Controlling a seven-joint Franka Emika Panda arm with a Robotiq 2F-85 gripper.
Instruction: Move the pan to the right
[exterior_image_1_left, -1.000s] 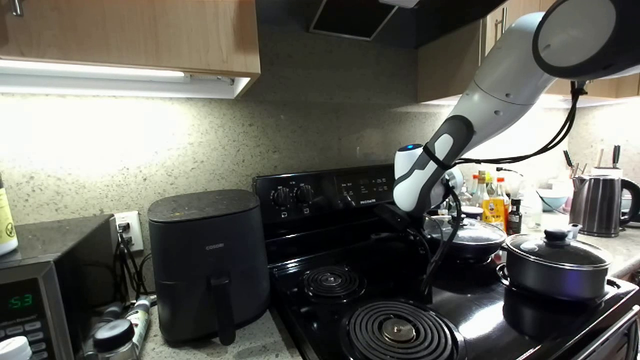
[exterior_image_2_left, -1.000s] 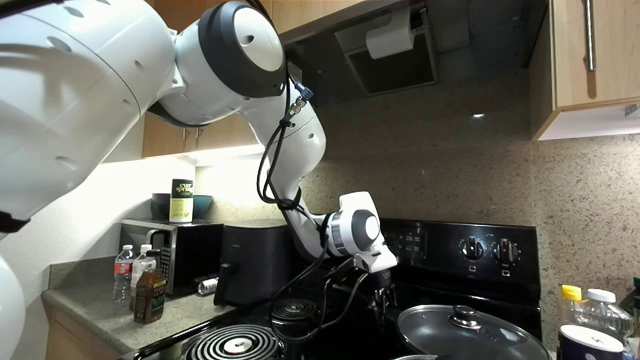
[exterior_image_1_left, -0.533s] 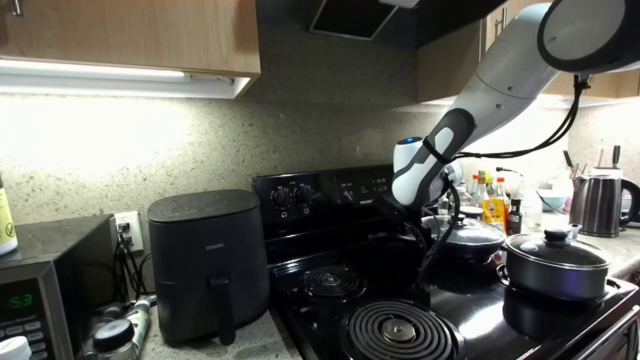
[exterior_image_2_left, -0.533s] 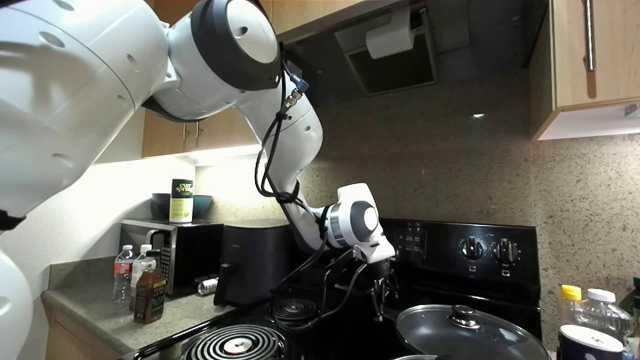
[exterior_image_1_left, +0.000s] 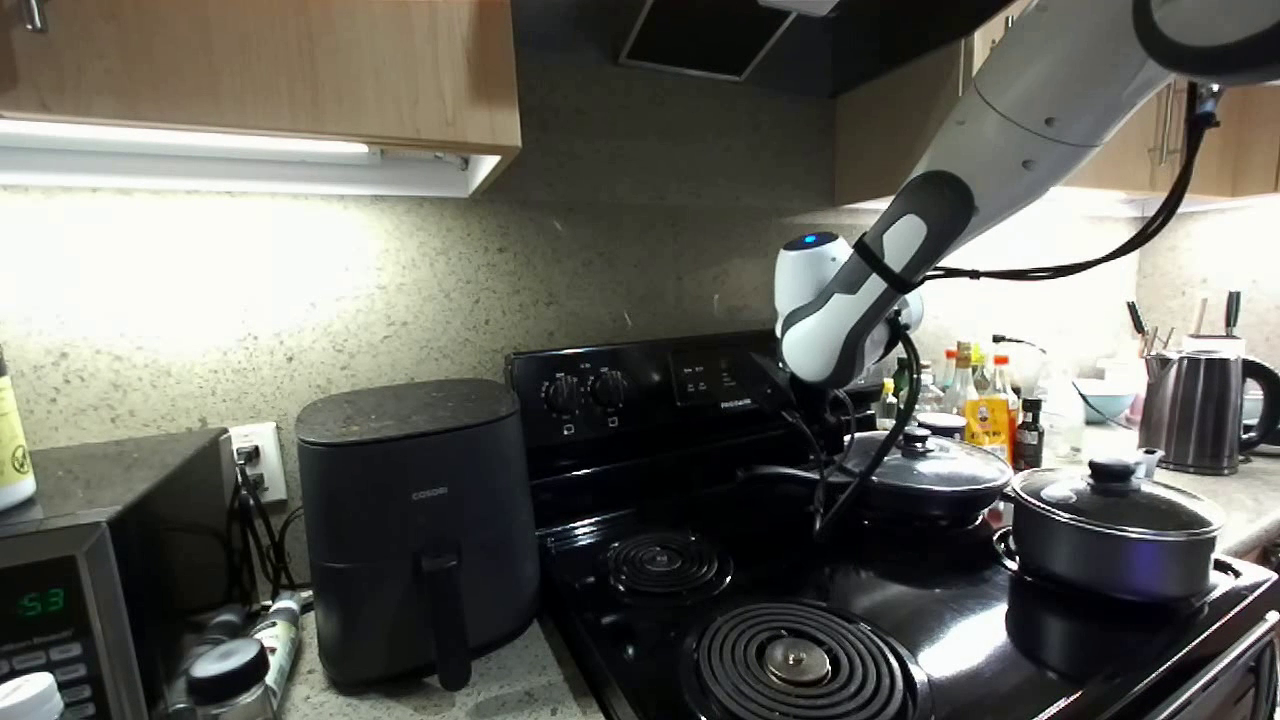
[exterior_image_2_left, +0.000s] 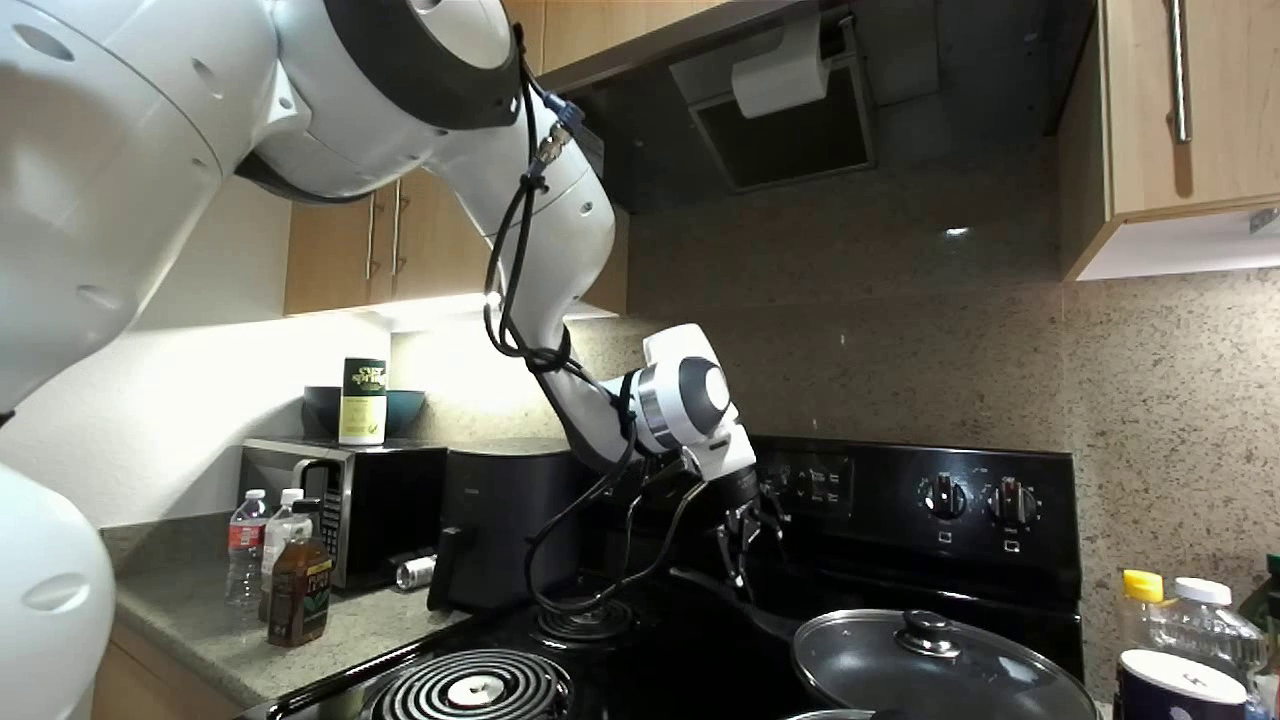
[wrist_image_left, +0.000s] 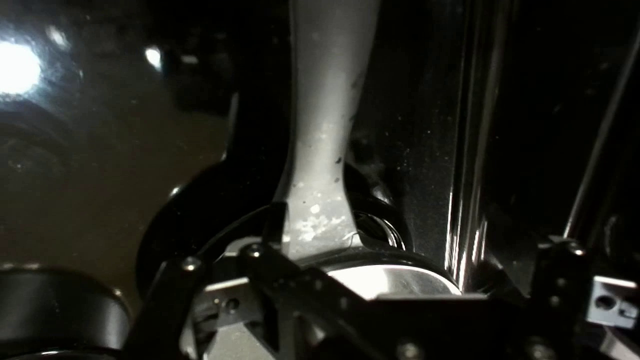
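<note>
Stovetop (exterior_image_1_left: 950, 632) below, pincer (exterior_image_2_left: 757, 556) higher than before near pan (exterior_image_1_left: 928, 482)

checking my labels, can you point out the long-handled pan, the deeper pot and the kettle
Pan (exterior_image_1_left: 938, 468): in an exterior view, on its domed glass lid.
Deeper pot (exterior_image_1_left: 1110, 550): in an exterior view, on its side wall.
Kettle (exterior_image_1_left: 1190, 415): in an exterior view, on its dark body.

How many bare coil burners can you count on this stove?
2: a small burner toward the back and a larger burner in front of it. Any beneath the pan or pot would be hidden.
</note>
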